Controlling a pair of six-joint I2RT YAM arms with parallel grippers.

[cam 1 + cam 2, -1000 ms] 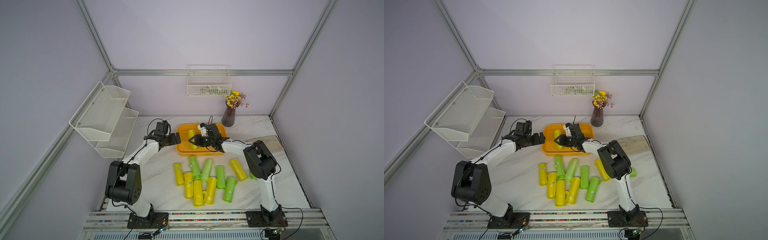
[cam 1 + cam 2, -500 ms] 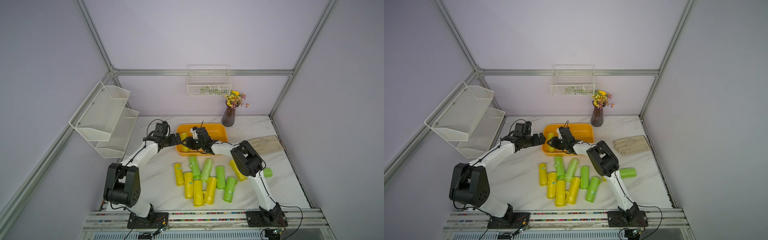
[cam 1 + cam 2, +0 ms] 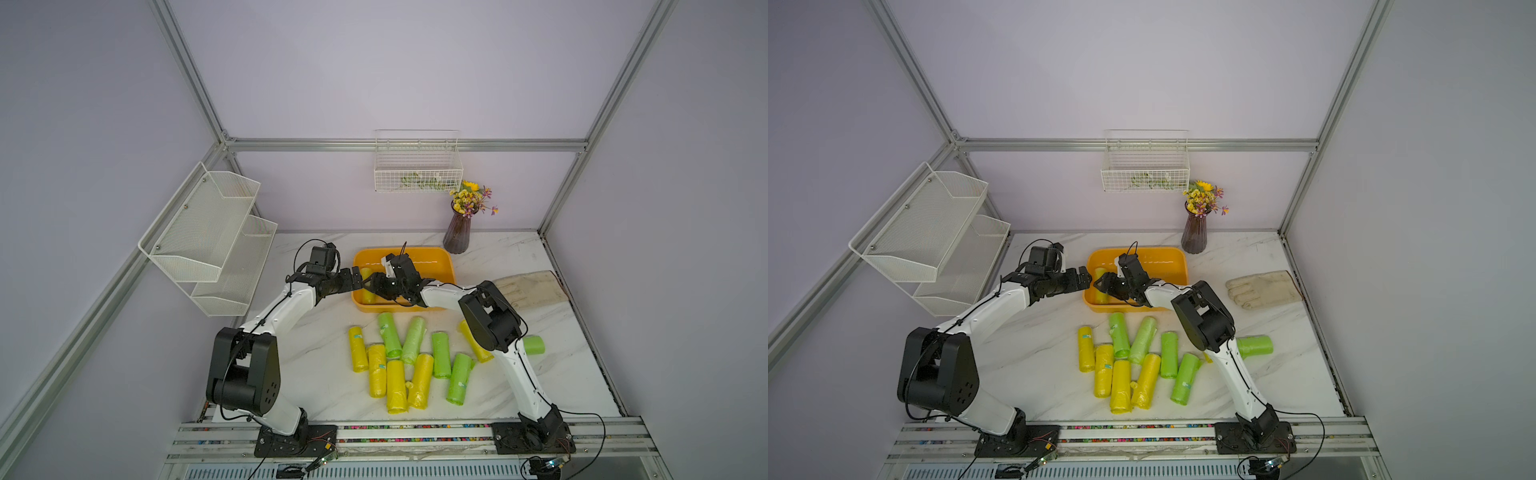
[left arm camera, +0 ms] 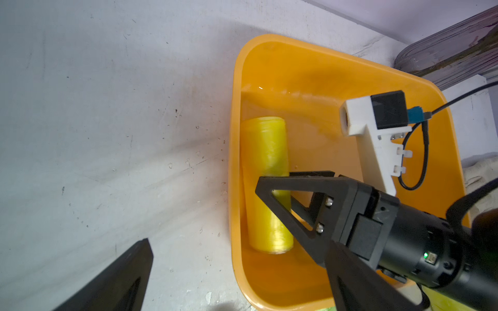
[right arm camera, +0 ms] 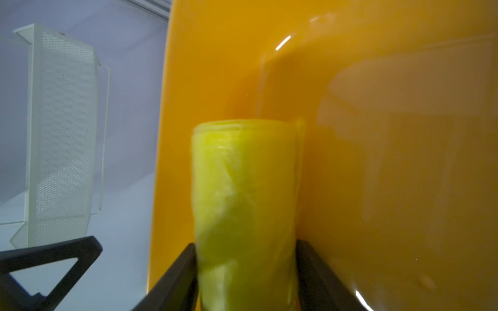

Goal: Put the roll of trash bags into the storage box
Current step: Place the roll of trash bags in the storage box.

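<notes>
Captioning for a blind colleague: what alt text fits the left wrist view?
A yellow roll of trash bags lies flat inside the orange storage box, along one side wall, with the right gripper straddling it. The box sits on a scuffed white table.

Place: robot lab test booth | Evidence: aluminium frame (image 3: 407, 145), plain lilac walls (image 3: 374, 62), robot arms (image 3: 286, 307) bolted to a rail (image 3: 415, 436) | Props: vase (image 3: 457, 232), wire basket (image 3: 417, 174), mesh shelf (image 3: 208, 237)
</notes>
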